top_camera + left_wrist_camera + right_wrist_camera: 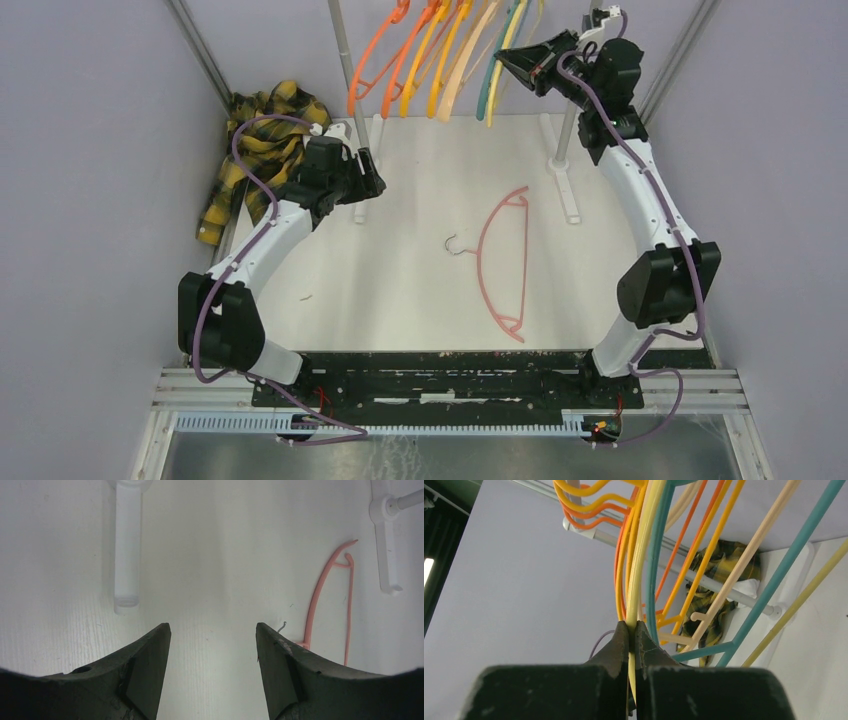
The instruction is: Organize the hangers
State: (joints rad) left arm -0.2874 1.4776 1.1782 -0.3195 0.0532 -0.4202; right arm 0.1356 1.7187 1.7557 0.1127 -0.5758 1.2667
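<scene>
Hangers (642,555) hang above a white table (420,290) between lilac walls (90,150).

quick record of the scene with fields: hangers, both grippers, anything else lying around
hung hangers: orange, yellow-orange, pale and teal, bunched together, hanging at the back
loose hanger: one pink hanger lying flat on the table, near the middle
left gripper: open, holding nothing, above the table to the left of the pink hanger
right gripper: raised at the back right, shut on a pale yellow hanger in the bunch
other: plaid shirt crumpled at the back left
</scene>
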